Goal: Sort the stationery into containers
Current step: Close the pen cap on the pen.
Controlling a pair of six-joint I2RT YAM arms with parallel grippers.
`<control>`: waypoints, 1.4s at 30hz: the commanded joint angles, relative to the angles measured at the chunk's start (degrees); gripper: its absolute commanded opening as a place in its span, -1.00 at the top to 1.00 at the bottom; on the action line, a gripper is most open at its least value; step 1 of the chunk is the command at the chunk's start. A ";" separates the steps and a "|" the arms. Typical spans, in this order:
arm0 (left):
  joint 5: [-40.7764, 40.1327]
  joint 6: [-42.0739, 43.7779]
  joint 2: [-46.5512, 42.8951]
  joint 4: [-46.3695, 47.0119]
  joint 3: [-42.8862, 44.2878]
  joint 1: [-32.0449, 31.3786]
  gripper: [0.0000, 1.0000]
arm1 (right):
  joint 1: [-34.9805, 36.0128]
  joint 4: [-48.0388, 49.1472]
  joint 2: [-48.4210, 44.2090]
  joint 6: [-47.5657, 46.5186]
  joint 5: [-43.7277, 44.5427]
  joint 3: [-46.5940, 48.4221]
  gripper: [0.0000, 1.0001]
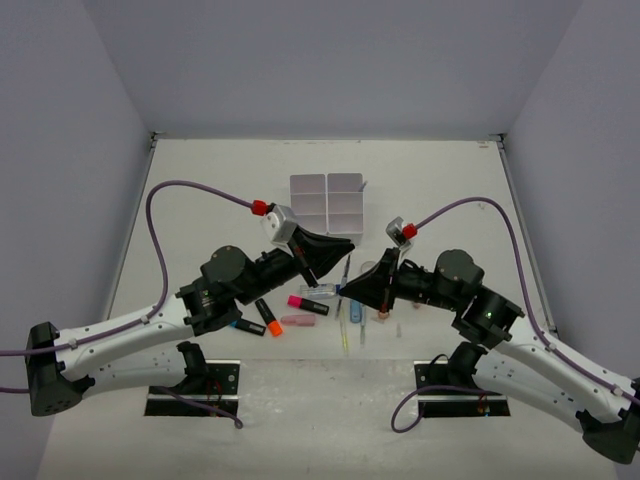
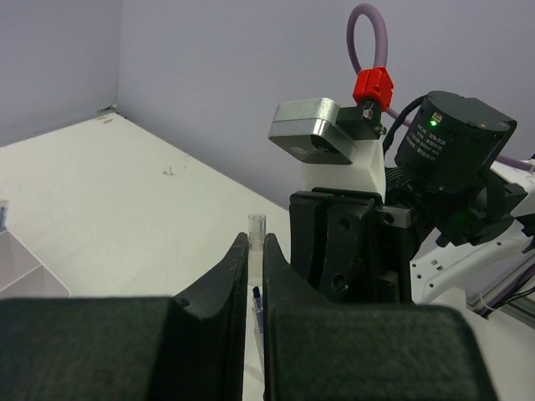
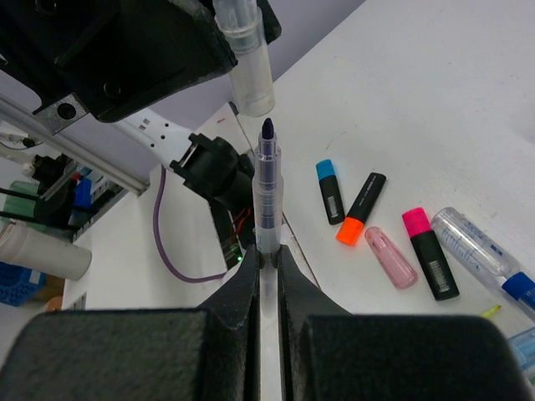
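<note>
Your right gripper (image 3: 267, 255) is clamped on the barrel of a thin clear pen (image 3: 267, 180), low in the centre of the right wrist view. The pen stands upright out of the fingers with its dark nib bare at the top.

Just above and a touch left of that nib hangs the clear cap (image 3: 249, 58). It's pinched tight in your left gripper (image 2: 257, 248), open mouth facing down. Nib and cap are close but not yet touching, and the cap leans slightly off the pen's line.

So my read is that you're recapping the pen before it gets sorted.

In the top view both arms meet mid-frame over the worktop (image 1: 200, 200), with the white tray (image 1: 310, 190) right by the left gripper's tip, toward the upper centre. From what these views show of its compartments, I can see a thin pen in the upper-right one, so I'd judge the sorting has already started.

To the right of the pen in the right wrist view, the rest lies loose:
- a blue-ended highlighter (image 3: 331, 190)
- an orange-ended highlighter (image 3: 361, 209)
- a pink eraser (image 3: 391, 257)
- a pink-ended highlighter (image 3: 428, 251)
- a blue-capped glue pen (image 3: 481, 246), at the right edge

Next you need alignment. Bring the cap's mouth square over the nib and straighten its tilt. Then close the gap along the pen's axis until it seats, keeping both grips firm so neither piece slips. After that, one gripper lets go and the other carries the pen up-frame to a compartment.
</note>
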 commanded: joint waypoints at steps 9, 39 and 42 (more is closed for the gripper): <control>0.06 0.69 1.54 3.53 -1.09 0.12 1.00 | 0.28 -1.02 -0.37 -0.85 2.08 3.65 1.00; -2.68 -6.53 3.55 5.19 -3.68 0.18 1.00 | 0.28 0.31 -1.85 -2.88 5.59 6.94 1.00; -4.81 -8.75 3.38 4.20 -4.05 0.18 1.00 | 0.28 0.45 -1.80 -3.65 7.00 7.50 1.00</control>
